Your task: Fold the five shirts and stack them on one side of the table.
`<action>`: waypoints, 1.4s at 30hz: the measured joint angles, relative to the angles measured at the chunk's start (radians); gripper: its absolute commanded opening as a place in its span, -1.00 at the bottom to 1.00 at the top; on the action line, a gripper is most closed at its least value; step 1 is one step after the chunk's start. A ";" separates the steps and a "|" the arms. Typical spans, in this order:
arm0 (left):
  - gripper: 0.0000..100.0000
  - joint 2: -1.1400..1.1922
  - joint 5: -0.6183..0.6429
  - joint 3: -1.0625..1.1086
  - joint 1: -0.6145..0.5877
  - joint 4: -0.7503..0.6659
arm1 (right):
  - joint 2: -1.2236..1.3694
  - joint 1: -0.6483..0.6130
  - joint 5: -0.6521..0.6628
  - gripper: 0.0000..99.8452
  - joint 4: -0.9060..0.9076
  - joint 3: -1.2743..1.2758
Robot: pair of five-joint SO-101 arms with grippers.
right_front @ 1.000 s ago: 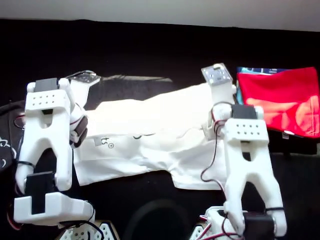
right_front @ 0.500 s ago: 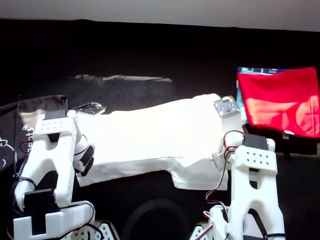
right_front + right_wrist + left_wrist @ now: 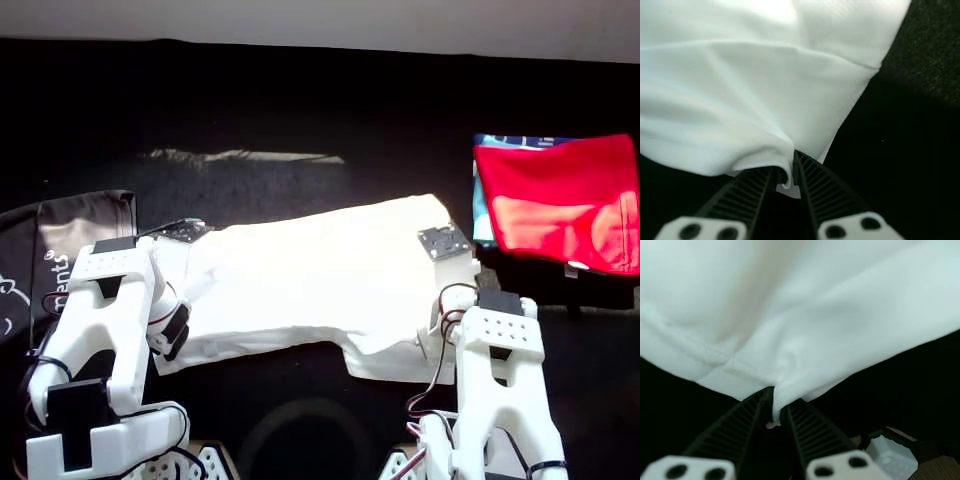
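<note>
The left gripper (image 3: 776, 407) has its ribbed black fingers (image 3: 737, 426) pressed together on a small bunched fold at the edge of the white fabric shirt (image 3: 810, 300). A stitched hem runs off to one side of the pinch, and the cloth fans out wide ahead of the tips. The right gripper (image 3: 791, 172) is clamped in the same way on the same shirt. A little wad of fabric is gathered between its tips, close to a corner of the cloth, and dark table covering shows just past that corner.

In the high view the white shirt lies stretched between the two sets of jaws as one long band, with an upper layer laid over a lower one. A lower flap sticks out toward the arm bases, nearer the right jaws than the left. All of it rests on the black cloth-covered table (image 3: 300, 110).

Just beyond the right jaws, on the side away from the left ones, sits a stack of folded shirts. A red folded shirt (image 3: 560, 200) is on top, a blue one (image 3: 505, 140) peeks out at the far edge, and a black layer (image 3: 540, 285) is underneath. Whether the stack touches the white shirt I cannot tell.

On the outer side of the left jaws, near them, a crumpled black garment with white print (image 3: 60, 235) lies on the table.
</note>
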 measured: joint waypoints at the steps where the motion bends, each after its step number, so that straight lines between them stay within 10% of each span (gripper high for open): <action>1: -0.98 0.000 0.000 0.000 0.000 0.000 | 0.000 0.000 0.000 -0.99 0.000 0.002; 36: -0.97 -0.138 -0.006 0.002 -0.006 0.068 | -0.242 0.000 0.075 -0.98 0.161 0.091; 42: -0.68 -0.141 -0.006 0.002 -0.006 0.106 | -0.252 0.000 0.098 -0.70 0.163 0.110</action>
